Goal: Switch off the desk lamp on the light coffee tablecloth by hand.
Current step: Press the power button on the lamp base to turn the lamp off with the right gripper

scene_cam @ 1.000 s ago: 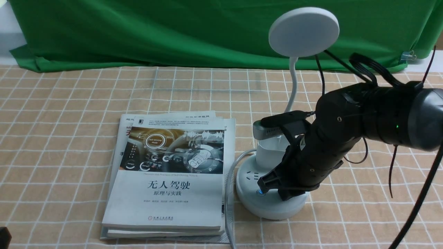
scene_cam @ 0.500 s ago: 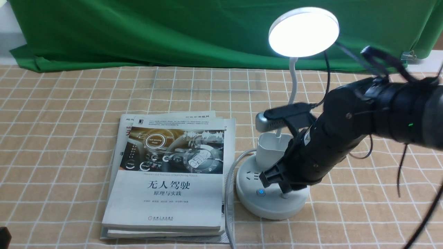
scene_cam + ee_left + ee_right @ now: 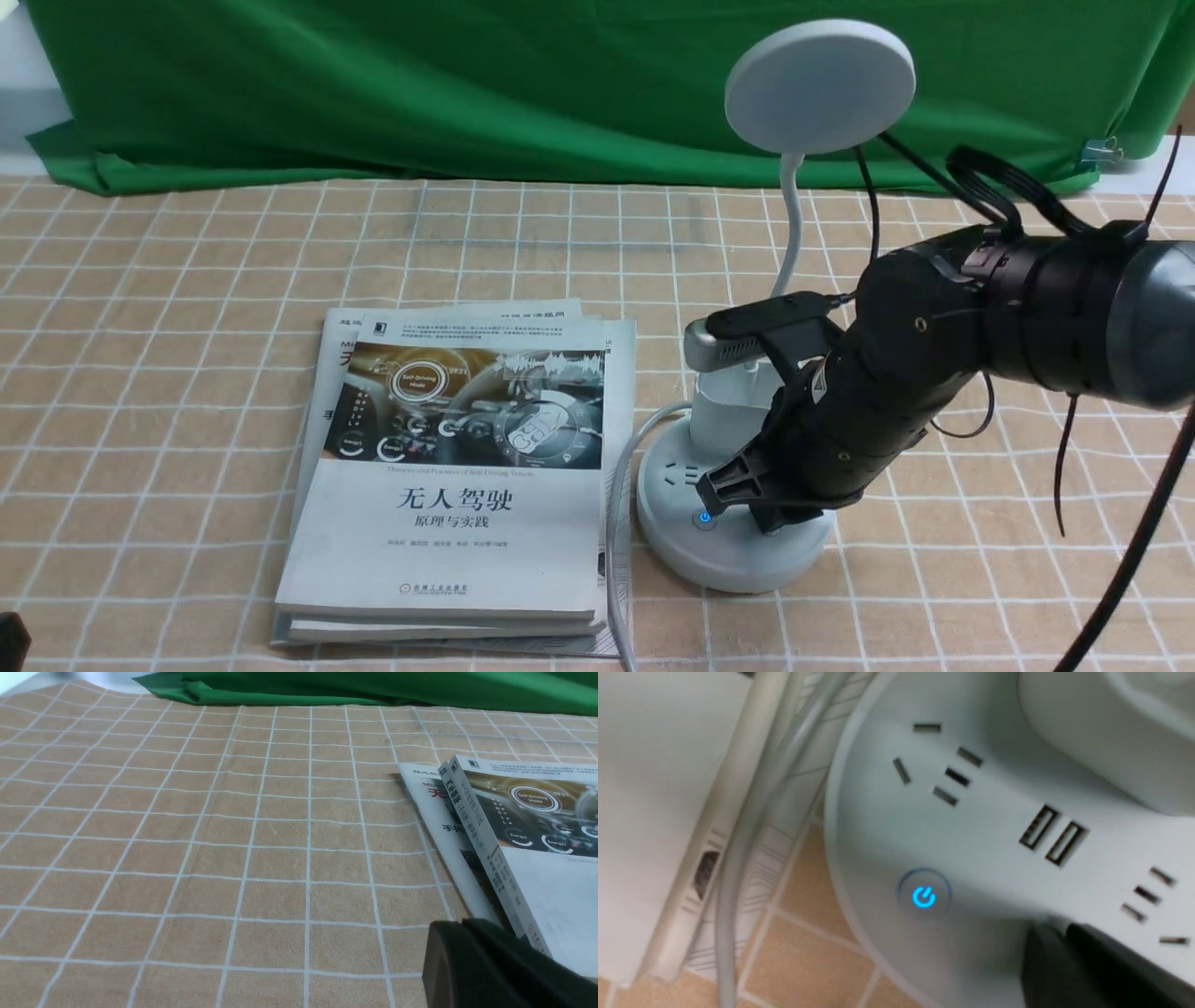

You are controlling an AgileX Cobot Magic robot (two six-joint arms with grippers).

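Note:
The white desk lamp stands on the light coffee tablecloth (image 3: pixel 187 373), right of centre. Its disc head (image 3: pixel 820 86) is dark. Its thin neck (image 3: pixel 792 224) rises behind the cup holder (image 3: pixel 724 411). My right gripper (image 3: pixel 767 523) is shut, and its tip rests on the round base (image 3: pixel 728 560), just right of the glowing blue power button (image 3: pixel 702 517). In the right wrist view the shut tips (image 3: pixel 1057 933) touch the base (image 3: pixel 878 826) beside that button (image 3: pixel 923 897); whatever lies under them is hidden. My left gripper (image 3: pixel 460 927) is shut and empty, well above the cloth.
A stack of books (image 3: pixel 457 476) lies left of the lamp base, with the lamp's white cable (image 3: pixel 616 523) running between them. The books' corner (image 3: pixel 514 826) lies next to my left gripper. A green cloth backdrop (image 3: pixel 467 84) hangs at the back.
Half a second ago the lamp head was lit and my right gripper was raised off the base. Now the gripper is back down on the base and the head is dark.

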